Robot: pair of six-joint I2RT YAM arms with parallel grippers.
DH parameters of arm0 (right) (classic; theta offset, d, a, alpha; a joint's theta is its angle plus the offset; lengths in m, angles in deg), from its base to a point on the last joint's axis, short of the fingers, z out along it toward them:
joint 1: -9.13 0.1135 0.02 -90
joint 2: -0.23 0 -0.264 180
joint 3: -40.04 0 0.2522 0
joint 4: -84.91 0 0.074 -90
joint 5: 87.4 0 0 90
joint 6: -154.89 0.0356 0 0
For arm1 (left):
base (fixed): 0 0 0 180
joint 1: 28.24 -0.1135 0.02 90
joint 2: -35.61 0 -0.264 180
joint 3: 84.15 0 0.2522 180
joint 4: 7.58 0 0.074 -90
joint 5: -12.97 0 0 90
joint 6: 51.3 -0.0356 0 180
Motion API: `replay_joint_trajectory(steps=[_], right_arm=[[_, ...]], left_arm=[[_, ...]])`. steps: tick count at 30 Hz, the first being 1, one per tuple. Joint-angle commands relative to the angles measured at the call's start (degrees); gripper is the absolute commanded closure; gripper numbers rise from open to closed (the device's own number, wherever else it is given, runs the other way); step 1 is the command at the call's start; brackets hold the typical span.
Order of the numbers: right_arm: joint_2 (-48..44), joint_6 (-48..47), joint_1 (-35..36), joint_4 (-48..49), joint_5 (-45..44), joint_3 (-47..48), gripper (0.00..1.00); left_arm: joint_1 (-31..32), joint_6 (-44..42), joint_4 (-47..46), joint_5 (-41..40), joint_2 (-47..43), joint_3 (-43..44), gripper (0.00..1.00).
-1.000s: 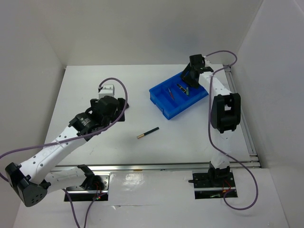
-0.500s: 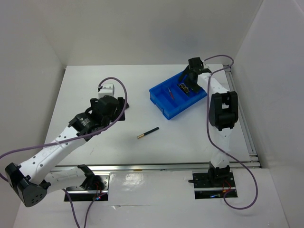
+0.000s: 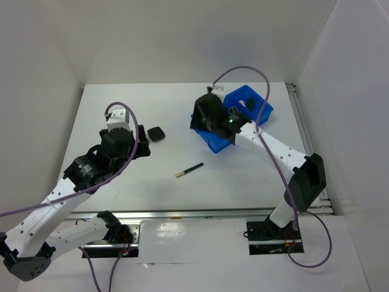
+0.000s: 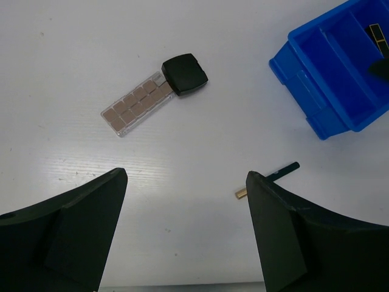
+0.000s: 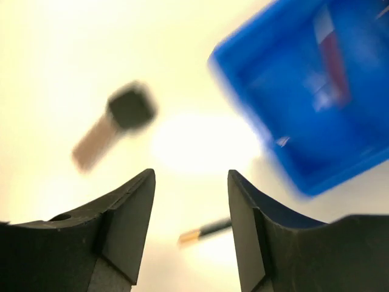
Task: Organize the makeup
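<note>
Left tool (image 4: 185,182): jaws spread wide, holding nothing. It hangs over the table (image 4: 73,36) with bare surface between its fingers.

Right tool (image 5: 189,182): jaws parted to a middling gap, holding nothing. Its wrist view is blurred. In the top view it sits above the left corner of the blue tray (image 3: 219,143), centre-right of the frame.

Items judged as placed: a few small things lie inside the tray. A dark piece (image 3: 248,104) sits toward the tray's upper right, and a thin reddish piece (image 5: 333,55) shows at the upper right of the right wrist frame. Both are too small or smeared to name.

Items judged as outstanding, three in count:
1. Black square compact (image 4: 184,74): upper centre of the left wrist frame, on the table, well apart from the tray.
2. Pinkish glitter strip (image 4: 135,103): lies aslant, its upper end touching or tucked under the compact; which of the two cannot be told.
3. Thin pencil (image 4: 267,180): gold-tipped, lower right of the frame, near the tray's lower corner but outside it.

Progress, as a judgement: partly done. Neither tool has a grip on any of the three.
</note>
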Motion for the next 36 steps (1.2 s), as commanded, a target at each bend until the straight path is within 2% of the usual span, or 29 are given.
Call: replay_joint_trajectory(steps=[1,2,6,7,10,19,29,33,36], right_arm=[[-1.5,7.57,4.67,-5.62,-2.56,-9.77,0.42],[-1.51,11.07,7.91,-5.01,-2.55,-11.46,0.42],[-0.99,17.06,12.94,-4.3,-0.1,-16.39,0.4],[-0.03,19.25,12.95,-4.3,0.96,-17.09,0.29],[3.04,23.13,14.36,-2.9,1.76,-16.58,0.11],[15.09,31.74,14.88,-9.39,1.41,-8.94,0.1],[21.51,31.76,14.88,-9.23,2.46,-5.68,0.17],[22.65,31.76,14.88,-9.23,3.08,-6.2,0.28],[23.88,31.76,14.88,-10.62,0.45,-4.72,0.44]], left_arm=[[-0.05,2.19,2.15,0.84,-1.61,1.31,0.07],[-0.05,2.19,2.16,0.84,-2.3,1.31,0.08],[-0.05,3.25,4.18,1.46,-3.36,1.31,0.08],[-0.05,3.77,4.88,1.46,-4.06,1.31,0.08],[-0.05,3.25,5.5,1.98,-4.68,1.31,0.08],[-0.05,4.48,7.78,2.51,-6.52,0.78,0.08],[-0.05,4.48,9.36,2.51,-9.87,-0.27,0.08],[-0.05,4.48,9.37,2.51,-9.87,-0.27,0.08],[-0.05,4.48,9.89,2.51,-9.87,-0.27,0.08]])
